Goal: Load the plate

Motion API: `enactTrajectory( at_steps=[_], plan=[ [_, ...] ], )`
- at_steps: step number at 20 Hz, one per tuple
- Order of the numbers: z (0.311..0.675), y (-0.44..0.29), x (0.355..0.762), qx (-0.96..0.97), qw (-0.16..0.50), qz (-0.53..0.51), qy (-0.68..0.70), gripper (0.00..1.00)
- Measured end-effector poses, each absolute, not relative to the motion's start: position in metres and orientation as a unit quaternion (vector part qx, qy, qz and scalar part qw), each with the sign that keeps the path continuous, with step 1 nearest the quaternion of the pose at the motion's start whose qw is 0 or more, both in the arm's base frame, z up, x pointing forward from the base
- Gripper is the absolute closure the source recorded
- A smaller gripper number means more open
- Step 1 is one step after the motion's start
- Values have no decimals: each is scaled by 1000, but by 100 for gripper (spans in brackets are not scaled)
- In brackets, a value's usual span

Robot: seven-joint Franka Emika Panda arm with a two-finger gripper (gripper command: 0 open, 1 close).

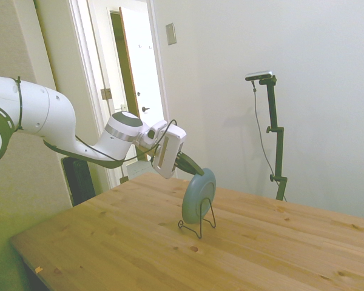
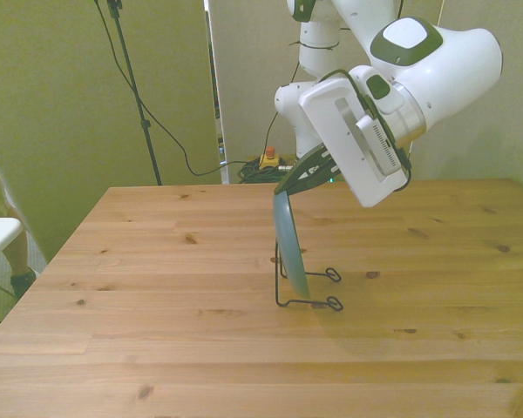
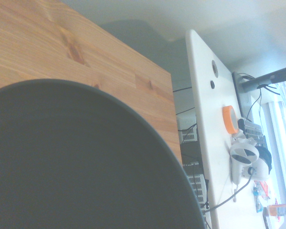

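The gripper (image 1: 192, 166) clamps the rim of the plate (image 1: 198, 195), which stands upright in the wire stand (image 1: 198, 226) mid-table. Loading looks nearly complete. Only the release remains.

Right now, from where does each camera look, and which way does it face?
Side view: off one table side; the white arm enters from picture-left, gripper on the plate in the wire stand.
Front view: across the table, facing the arm; same plate edge-on.
Wrist view: close behind the plate; no arm visible.
All share the plate.
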State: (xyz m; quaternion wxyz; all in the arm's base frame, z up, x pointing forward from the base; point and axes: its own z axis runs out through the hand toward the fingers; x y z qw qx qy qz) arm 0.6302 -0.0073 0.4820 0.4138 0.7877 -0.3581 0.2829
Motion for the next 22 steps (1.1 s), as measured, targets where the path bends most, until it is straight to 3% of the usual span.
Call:
enactTrajectory(
  at_steps=[6,7,22],
  plan=[
    [472,-8,639,788,414,281,-360,100],
    [471,-8,640,788,414,281,-360,0],
    [473,-6,645,792,394,272,-378,0]
  ],
)
